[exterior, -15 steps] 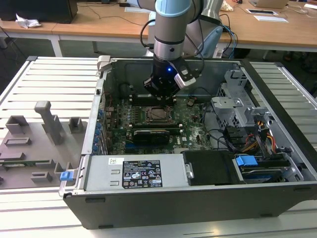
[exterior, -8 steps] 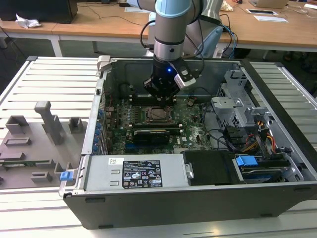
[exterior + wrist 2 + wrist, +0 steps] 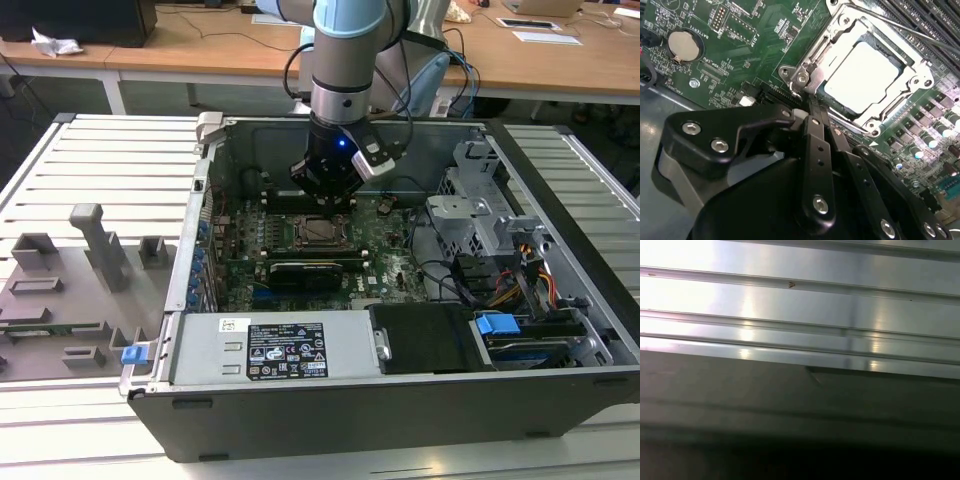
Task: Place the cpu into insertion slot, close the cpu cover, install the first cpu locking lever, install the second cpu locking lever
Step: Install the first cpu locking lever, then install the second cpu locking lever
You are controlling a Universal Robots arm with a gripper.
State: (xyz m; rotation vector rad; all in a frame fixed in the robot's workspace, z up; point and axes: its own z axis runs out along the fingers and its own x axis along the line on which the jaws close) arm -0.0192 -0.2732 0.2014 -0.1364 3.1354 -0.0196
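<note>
The cpu, a pale silver square, lies flat in the insertion slot on the green motherboard. The cpu cover lies down around it as a silvery frame. A thin metal lever rod runs along the socket's far side. My gripper has its black fingers pressed together, and their tips sit at the socket's near corner. In the exterior view my gripper hangs just above the back of the insertion slot, inside the open computer case.
A coin battery and memory slots flank the socket. A black graphics card, the power supply, a drive cage and cables crowd the case. A grey fixture tray lies at the exterior view's left.
</note>
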